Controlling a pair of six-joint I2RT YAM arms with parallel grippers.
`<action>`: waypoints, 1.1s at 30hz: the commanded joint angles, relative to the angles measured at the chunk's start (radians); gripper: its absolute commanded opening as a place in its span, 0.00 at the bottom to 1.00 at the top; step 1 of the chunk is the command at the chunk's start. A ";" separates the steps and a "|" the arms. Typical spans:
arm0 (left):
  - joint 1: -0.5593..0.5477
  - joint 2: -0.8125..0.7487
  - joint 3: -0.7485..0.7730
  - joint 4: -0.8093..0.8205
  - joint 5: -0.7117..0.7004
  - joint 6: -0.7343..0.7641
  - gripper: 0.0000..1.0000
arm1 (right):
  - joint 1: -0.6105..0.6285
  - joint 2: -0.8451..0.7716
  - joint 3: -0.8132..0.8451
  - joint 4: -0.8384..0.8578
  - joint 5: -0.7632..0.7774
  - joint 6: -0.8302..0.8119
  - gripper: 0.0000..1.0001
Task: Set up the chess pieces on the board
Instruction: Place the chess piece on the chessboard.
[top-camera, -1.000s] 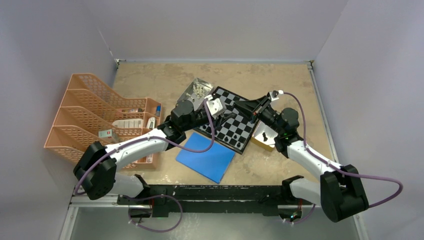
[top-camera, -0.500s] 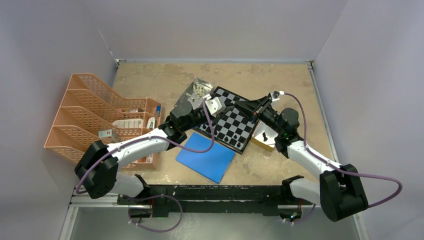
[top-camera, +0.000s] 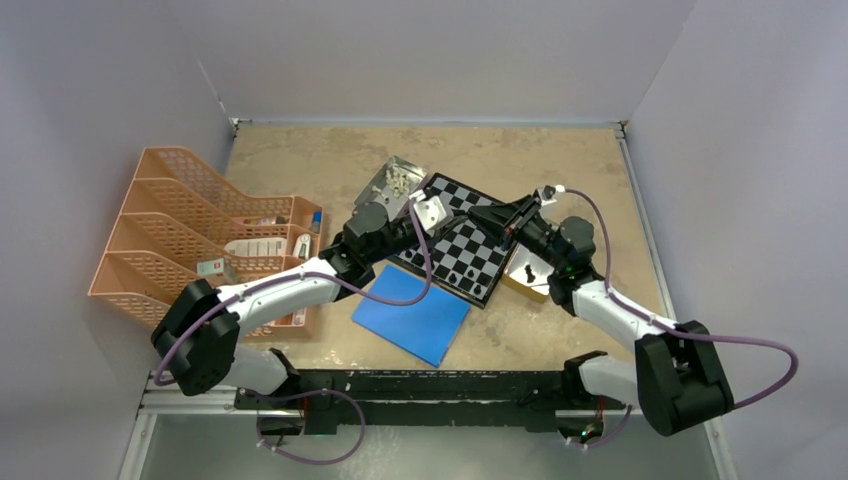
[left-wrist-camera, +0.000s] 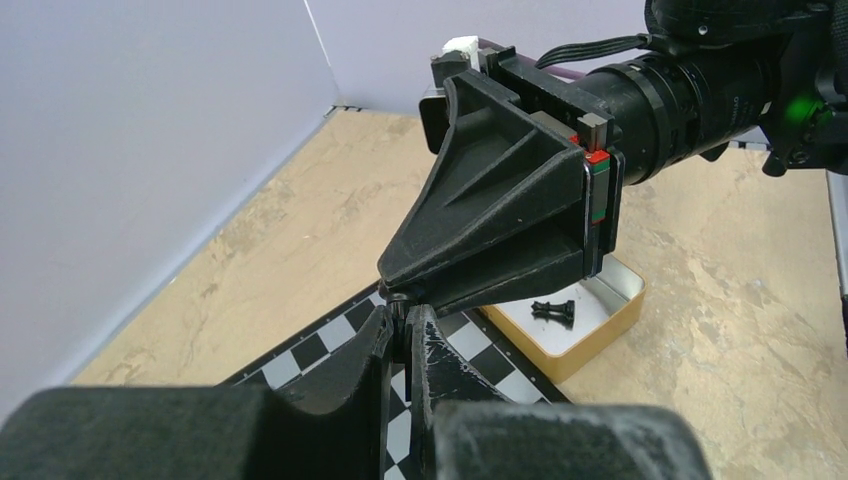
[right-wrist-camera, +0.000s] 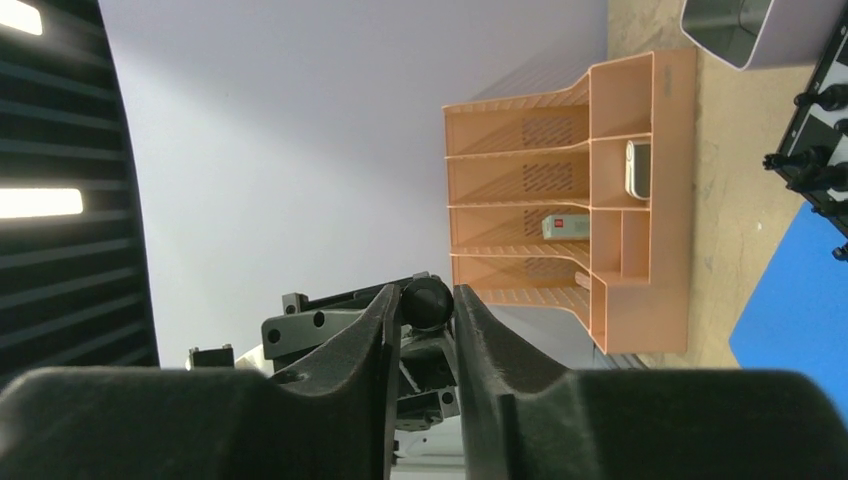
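Observation:
The board (top-camera: 478, 262) of black and silvery checks lies mid-table, with a few black chess pieces (top-camera: 455, 272) standing along its near edge. My two grippers meet tip to tip high above its far part. My left gripper (top-camera: 462, 213) is shut on the thin stem of a small black chess piece (left-wrist-camera: 399, 303). My right gripper (top-camera: 474, 212) faces it, and its fingers (right-wrist-camera: 385, 310) are opening to let go of the same piece's round end (right-wrist-camera: 428, 300). The right gripper's dark wedge fills the left wrist view (left-wrist-camera: 500, 230). Another black piece (left-wrist-camera: 553, 311) lies in a gold tin (left-wrist-camera: 600, 335).
The gold tin (top-camera: 527, 278) sits at the board's right edge. A silver tin (top-camera: 398, 178) with cream pieces sits at its far left corner. A blue square sheet (top-camera: 412, 315) lies in front. An orange file rack (top-camera: 200, 235) stands at the left.
Both grippers stay tip to tip over the board. The right wrist has shifted slightly down; the left arm has barely moved.

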 joint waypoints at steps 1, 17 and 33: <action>-0.005 -0.008 0.005 0.027 -0.005 0.015 0.00 | 0.007 -0.034 0.000 0.005 -0.075 -0.039 0.31; -0.005 -0.043 0.156 -0.445 -0.056 -0.271 0.00 | -0.022 -0.130 0.133 -0.456 0.035 -0.528 0.67; -0.006 0.089 0.501 -1.225 -0.004 -0.516 0.00 | -0.031 -0.234 0.327 -0.961 0.710 -0.977 0.99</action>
